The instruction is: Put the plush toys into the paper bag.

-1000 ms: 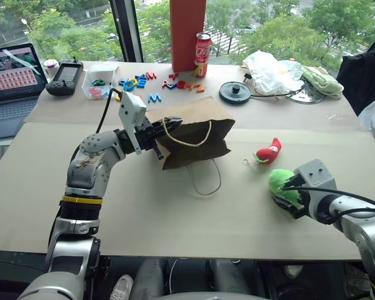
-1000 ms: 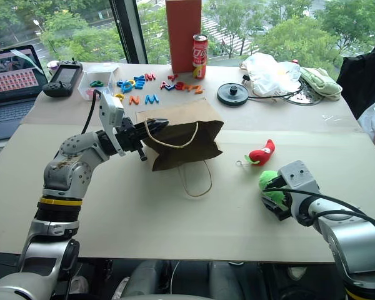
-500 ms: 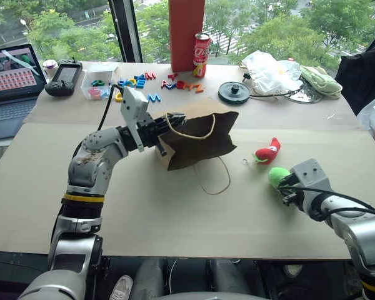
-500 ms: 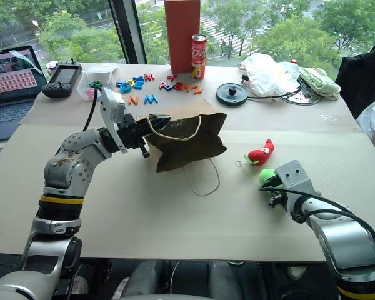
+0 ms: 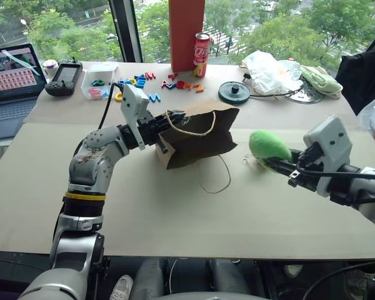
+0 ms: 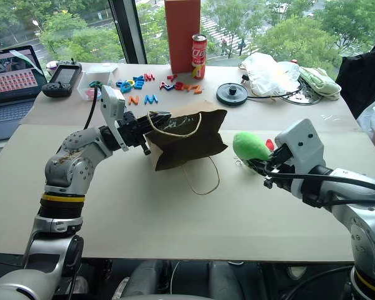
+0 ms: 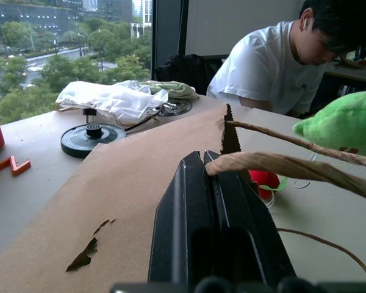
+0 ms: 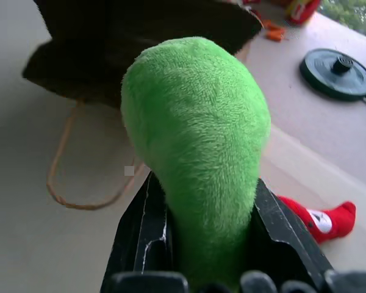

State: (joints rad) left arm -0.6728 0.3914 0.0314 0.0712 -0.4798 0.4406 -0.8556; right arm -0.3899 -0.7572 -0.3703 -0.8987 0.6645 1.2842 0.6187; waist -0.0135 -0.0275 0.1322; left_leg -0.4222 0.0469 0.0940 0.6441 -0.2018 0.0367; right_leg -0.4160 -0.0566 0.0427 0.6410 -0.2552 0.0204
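The paper bag (image 5: 197,134) lies at the centre of the frame, mouth facing the near side. The left gripper (image 5: 164,130) is closed tight on one of its cord handles. Right of centre, the right gripper (image 5: 276,164) holds the green plush toy (image 5: 269,145) between its fingers, lifted above the table (image 5: 175,219), near the bag's mouth. The red chili toy (image 8: 320,220) lies on the table just behind it. At upper centre stands a red can (image 5: 202,54); its white script cannot be read surely.
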